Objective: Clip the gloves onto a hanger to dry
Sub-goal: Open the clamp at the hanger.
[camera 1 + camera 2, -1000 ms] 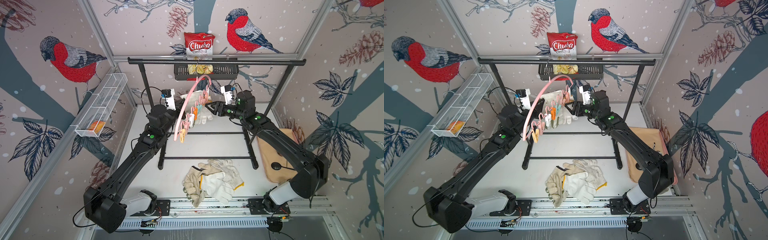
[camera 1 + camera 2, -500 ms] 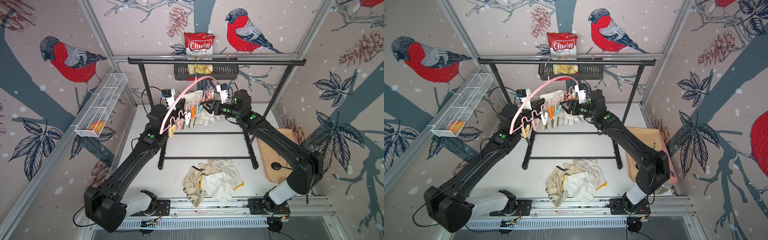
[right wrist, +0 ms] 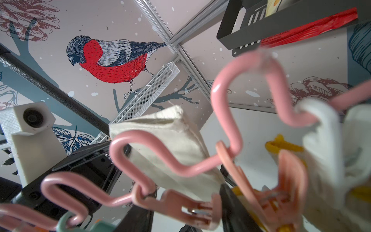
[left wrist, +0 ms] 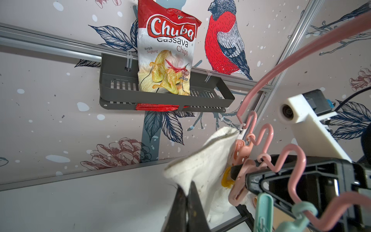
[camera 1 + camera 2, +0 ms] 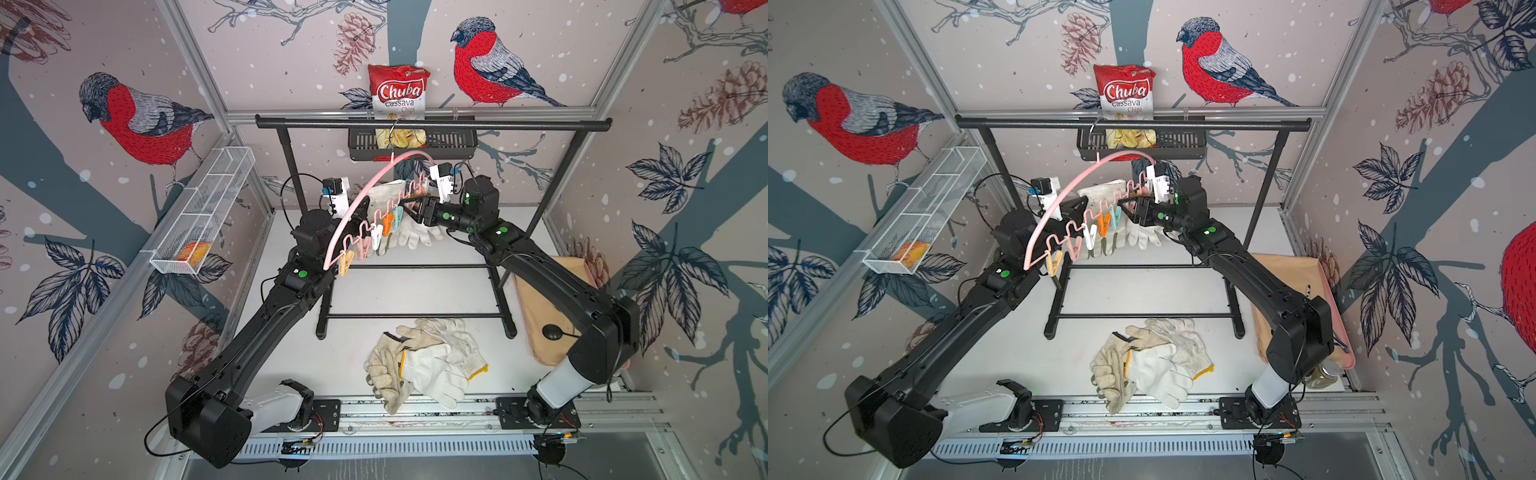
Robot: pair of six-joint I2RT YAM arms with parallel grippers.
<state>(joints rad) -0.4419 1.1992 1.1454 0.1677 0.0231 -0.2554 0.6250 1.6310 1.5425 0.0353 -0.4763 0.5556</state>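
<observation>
The pink hanger point(image 5: 360, 195) point(image 5: 1084, 172) hangs by its hook from the black rack, tilted, with its clothespins in a row. My left gripper point(image 4: 187, 192) point(image 5: 1086, 201) is shut on the cuff edge of an off-white canvas glove point(image 4: 204, 160) point(image 5: 384, 195) point(image 3: 164, 140) and holds it up behind the hanger. My right gripper point(image 3: 180, 211) point(image 5: 409, 205) has a pink clothespin point(image 3: 180, 202) point(image 4: 239, 180) between its fingers, next to that cuff. A knit glove with a yellow cuff point(image 5: 415, 237) point(image 3: 281, 144) hangs clipped beside it. More gloves point(image 5: 424, 357) point(image 5: 1150, 357) lie piled at the table's front.
The rack's top bar point(image 5: 432, 123) crosses above both grippers, and its lower rails stand behind the pile. A black basket point(image 5: 453, 143) on the back wall holds a chips bag point(image 5: 399, 95). A white wire basket point(image 5: 203, 208) hangs on the left wall. A tan tray point(image 5: 552, 291) lies at the right.
The hanger has swung, its lower end out to the left. My right gripper has moved left to the clothespins and narrowed its jaws on one. The left gripper still holds the glove.
</observation>
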